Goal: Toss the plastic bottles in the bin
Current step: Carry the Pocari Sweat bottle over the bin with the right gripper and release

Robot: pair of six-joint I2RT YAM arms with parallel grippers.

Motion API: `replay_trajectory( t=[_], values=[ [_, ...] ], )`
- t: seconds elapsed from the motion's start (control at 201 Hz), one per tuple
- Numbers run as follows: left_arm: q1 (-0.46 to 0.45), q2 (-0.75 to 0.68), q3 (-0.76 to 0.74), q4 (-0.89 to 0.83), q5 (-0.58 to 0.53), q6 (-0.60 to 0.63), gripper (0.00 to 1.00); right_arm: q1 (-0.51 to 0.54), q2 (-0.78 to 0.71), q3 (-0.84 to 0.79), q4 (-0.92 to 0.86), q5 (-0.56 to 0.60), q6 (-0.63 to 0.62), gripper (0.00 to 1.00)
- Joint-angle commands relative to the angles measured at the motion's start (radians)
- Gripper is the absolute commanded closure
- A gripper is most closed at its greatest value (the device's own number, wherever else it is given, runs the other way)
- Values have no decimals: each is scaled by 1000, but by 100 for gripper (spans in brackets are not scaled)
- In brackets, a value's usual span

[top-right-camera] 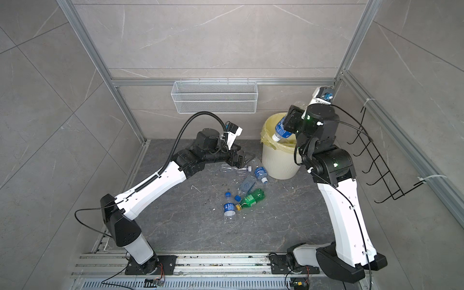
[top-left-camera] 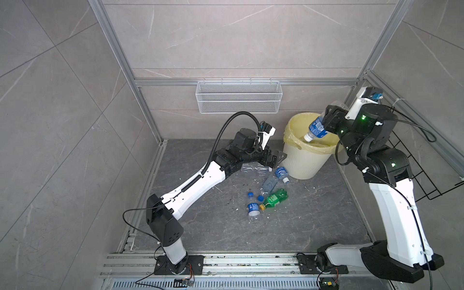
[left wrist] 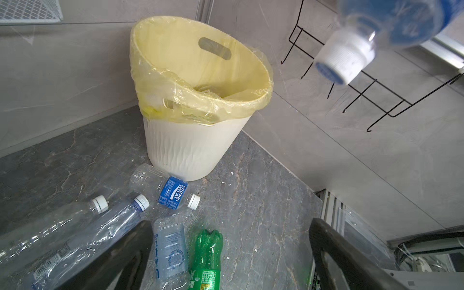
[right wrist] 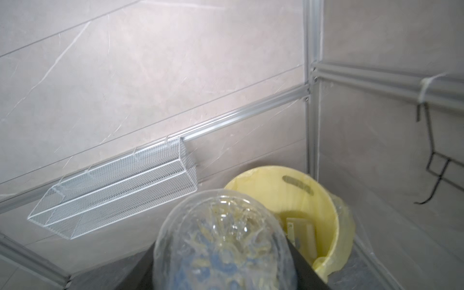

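Bottle base, clear and dimpled, crowds the right wrist view: this is the held bottle [right wrist: 221,241], base toward my wrist. Clenched round its body, above the blue label, is my right hand [top-left-camera: 329,120].

Long axis tilted, white cap low and leading, aimed down into the bin [top-left-camera: 302,164]. In both top views the cap hangs inside the ring of the yellow liner [top-left-camera: 291,130], not out over the bench [top-left-camera: 288,226].

Judgement: letting go from here should send it cap-first into the bin, with little or no sideways travel needed.

Spread wide and holding nothing, my left hand [top-left-camera: 275,160] hangs high by the bin, well above a crumpled clear bottle [top-left-camera: 254,168].

Other bottles lie flat on the bench close to it. The Pocari bottle [left wrist: 173,193] is just beside the bin wall, the green bottle [left wrist: 207,253] farther out. For those, my left arm is the nearer.
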Motion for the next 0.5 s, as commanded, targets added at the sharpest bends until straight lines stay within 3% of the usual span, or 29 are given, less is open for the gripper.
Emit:
replay_trajectory(
  t=[0.0, 0.154, 0.304, 0.413, 0.493],
  values=[
    [-4, 40, 75, -26, -12, 77, 0, -40, 55, 43, 51, 81, -104, 60],
    [-4, 82, 102, -37, -23, 95, 0, -175, 277, 178, -69, 2, -27, 57],
    [-3, 95, 98, -47, -40, 102, 0, -228, 519, 451, -303, -72, 29, 15],
    [-2, 99, 91, -51, -53, 99, 0, -228, 504, 441, -291, -122, 28, 1],
    [-2, 101, 86, -49, -62, 99, 0, -227, 436, 353, -231, -142, 22, 0]
  ],
)
